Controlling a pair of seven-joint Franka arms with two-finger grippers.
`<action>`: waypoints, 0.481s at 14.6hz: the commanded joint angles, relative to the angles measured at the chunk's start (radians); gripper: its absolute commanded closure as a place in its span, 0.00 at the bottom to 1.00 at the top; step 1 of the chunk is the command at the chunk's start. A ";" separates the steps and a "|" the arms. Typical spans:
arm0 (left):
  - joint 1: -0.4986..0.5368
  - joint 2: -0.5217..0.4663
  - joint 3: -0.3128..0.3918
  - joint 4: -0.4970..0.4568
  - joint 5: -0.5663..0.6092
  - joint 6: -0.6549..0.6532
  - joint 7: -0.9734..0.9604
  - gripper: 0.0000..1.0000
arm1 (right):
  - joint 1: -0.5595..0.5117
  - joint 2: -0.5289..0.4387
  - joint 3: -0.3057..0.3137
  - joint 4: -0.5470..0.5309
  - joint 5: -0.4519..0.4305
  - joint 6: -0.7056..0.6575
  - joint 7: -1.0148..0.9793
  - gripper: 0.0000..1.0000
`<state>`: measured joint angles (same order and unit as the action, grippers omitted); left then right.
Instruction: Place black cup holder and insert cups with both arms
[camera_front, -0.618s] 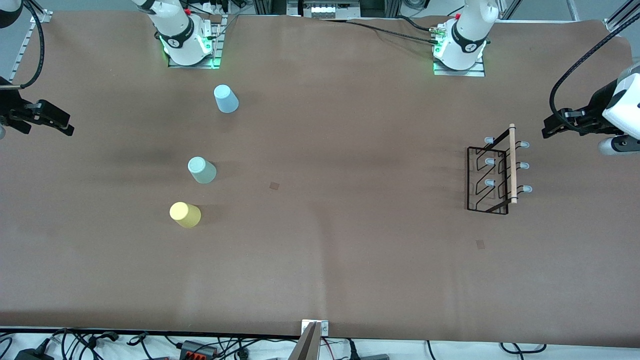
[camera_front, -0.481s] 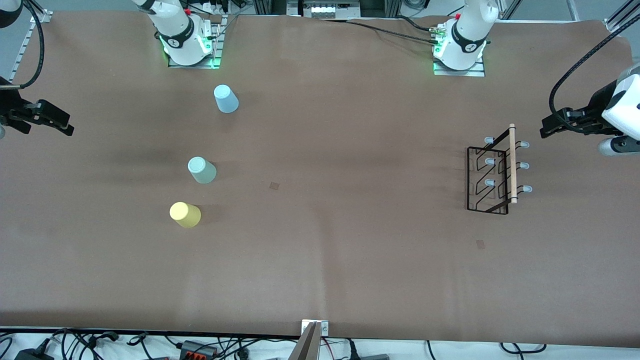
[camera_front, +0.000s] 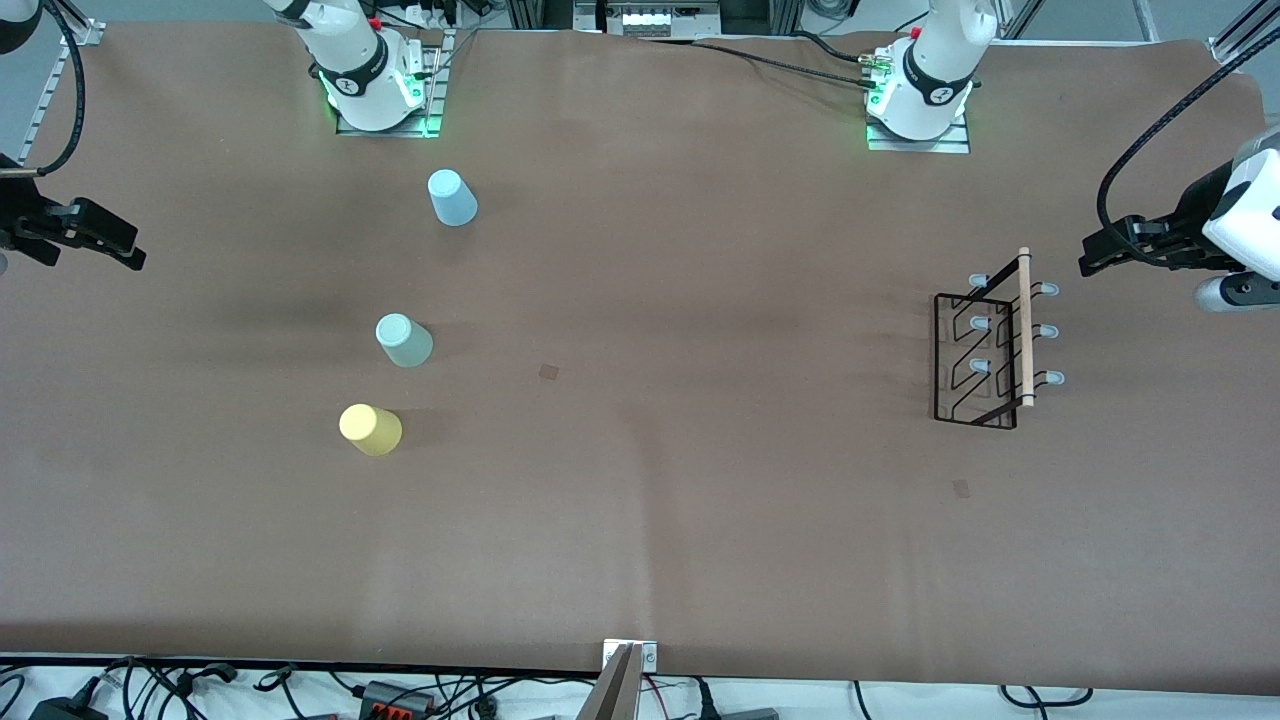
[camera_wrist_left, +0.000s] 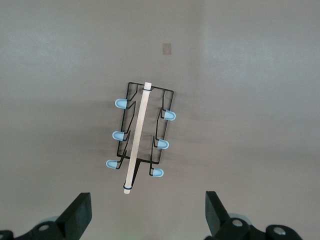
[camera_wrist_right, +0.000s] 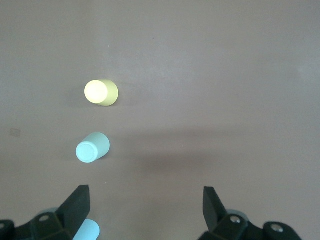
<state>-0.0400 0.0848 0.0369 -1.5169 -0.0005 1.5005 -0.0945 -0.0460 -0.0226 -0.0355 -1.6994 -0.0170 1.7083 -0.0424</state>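
Starting point: nothing's picked up yet, both arms are up high at the table ends, so the step in hand looks like the first reach for the rack.
Rack: thin black wire cup holder (camera_front: 985, 352) with a pale wooden rod (camera_front: 1024, 327) on top and six pegs tipped grey-blue, standing on the brown table (camera_front: 700, 520) toward the left arm's end, well apart from the cups.
Left gripper: the left gripper (camera_wrist_left: 148, 216) hangs over the table just beside the rack, fingers spread wide, nothing in them. From its wrist view the rod runs roughly straight away from the gap between the fingers.
Right gripper: the right gripper (camera_wrist_right: 145, 212) waits over the right arm's end of the table, also wide open and empty.
Cups: small tapered light blue plastic cup (camera_front: 452, 197) closest to the robot bases, pale mint green cup (camera_front: 403, 340) nearer the front camera, yellow cup (camera_front: 370, 429) nearest of all. All three look bottom-up.
How I'd do it: come down centred on the rod, fingers either side of it, not on the thin wire, and grab near the middle so the rack doesn't tilt when lifted.
Watch out: those pegs stick out on both sides, so I'd drop straight down between them.
Placement: I'd guess mid-table, where both arms can reach the pegs.
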 joint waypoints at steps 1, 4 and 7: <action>0.002 0.012 0.003 0.029 -0.009 -0.014 0.009 0.07 | -0.002 -0.007 0.003 0.009 0.005 -0.013 -0.004 0.00; 0.012 0.041 0.014 0.020 -0.001 -0.007 0.002 0.09 | -0.003 -0.007 0.002 0.009 0.005 -0.015 -0.005 0.00; 0.092 0.114 0.005 0.027 -0.013 0.056 0.062 0.00 | -0.002 -0.007 0.003 0.009 0.005 -0.013 -0.005 0.00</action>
<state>0.0040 0.1379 0.0459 -1.5180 -0.0005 1.5285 -0.0867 -0.0457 -0.0226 -0.0350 -1.6994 -0.0170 1.7083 -0.0425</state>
